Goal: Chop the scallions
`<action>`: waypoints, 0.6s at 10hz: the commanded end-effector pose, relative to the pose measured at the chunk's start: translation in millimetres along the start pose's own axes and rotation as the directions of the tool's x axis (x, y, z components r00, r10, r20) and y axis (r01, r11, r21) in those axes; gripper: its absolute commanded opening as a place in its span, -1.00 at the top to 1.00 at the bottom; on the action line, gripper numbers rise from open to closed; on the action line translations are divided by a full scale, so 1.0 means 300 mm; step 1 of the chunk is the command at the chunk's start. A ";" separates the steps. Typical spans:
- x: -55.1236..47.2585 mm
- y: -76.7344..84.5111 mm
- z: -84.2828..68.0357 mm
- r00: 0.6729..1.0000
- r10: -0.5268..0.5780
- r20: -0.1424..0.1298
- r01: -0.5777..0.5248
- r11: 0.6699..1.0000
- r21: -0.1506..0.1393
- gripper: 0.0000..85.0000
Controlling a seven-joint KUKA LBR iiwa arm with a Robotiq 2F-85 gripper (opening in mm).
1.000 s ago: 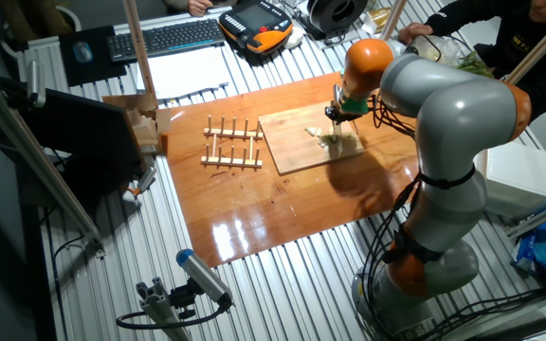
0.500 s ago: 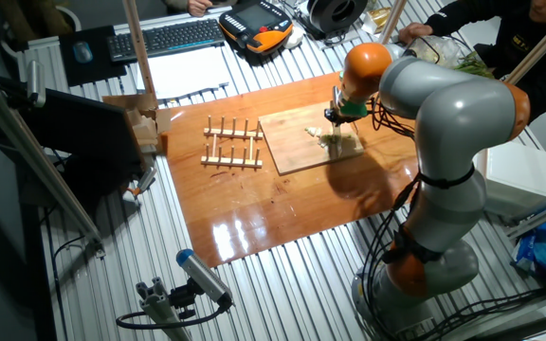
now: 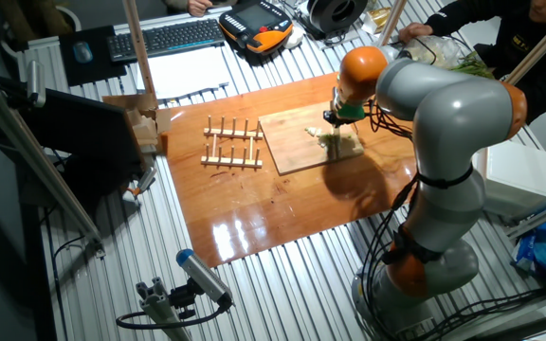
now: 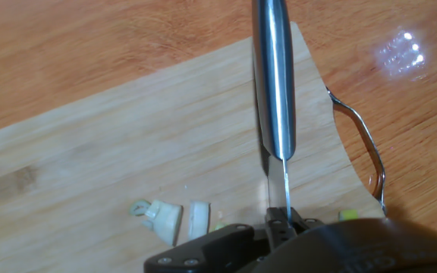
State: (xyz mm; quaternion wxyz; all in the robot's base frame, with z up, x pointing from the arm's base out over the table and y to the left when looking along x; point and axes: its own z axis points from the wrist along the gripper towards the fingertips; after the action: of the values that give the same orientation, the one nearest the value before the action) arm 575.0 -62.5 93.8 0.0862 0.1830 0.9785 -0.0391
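Cluttered lab benches with a keyboard (image 3: 167, 36) and an orange teach pendant (image 3: 257, 25) are framing the wooden worktop (image 3: 254, 204), on which you are seeing a dowel rack (image 3: 232, 145) just left of the wooden cutting board (image 3: 292, 142). Fixed view: the arm is reaching over the board's right half, and over the last second its wrist is shifting slightly down while the claw (image 3: 335, 115) is staying low above the board. The scallions (image 3: 333, 139) are lying as pale pieces near the board's right edge, directly under the tool.

Hand view: a steel knife (image 4: 273, 83) is running from the claw (image 4: 279, 220) out across the board (image 4: 89, 174), its spine facing you. The claw is clamped on the knife's blade, jaws closed against it at the bottom of the frame. Short cream scallion pieces (image 4: 174, 218) are resting on the board just left of the blade, and a small green bit (image 4: 348, 215) is lying to its right. A metal handle loop (image 4: 363, 148) is curving along the board's right edge.

Judging from this, you are watching a small reposition between cuts: several pieces are already separated, yet the remaining ones are still large enough to need further strokes. Whether the edge is touching the board at present is not discernible.
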 end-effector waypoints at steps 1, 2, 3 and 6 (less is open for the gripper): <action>0.002 0.000 0.005 1.000 0.004 0.001 -0.004 1.000 -0.003 1.00; 0.004 0.003 0.009 1.000 0.005 0.003 -0.005 1.000 -0.006 1.00; 0.006 0.004 0.012 1.000 0.008 0.003 -0.008 1.000 -0.011 1.00; 0.023 0.013 0.021 1.000 0.021 0.009 -0.021 1.000 -0.018 1.00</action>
State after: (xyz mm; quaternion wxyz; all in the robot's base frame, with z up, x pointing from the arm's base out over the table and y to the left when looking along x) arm 572.2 -55.9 87.4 0.0966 0.1942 0.9758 -0.0295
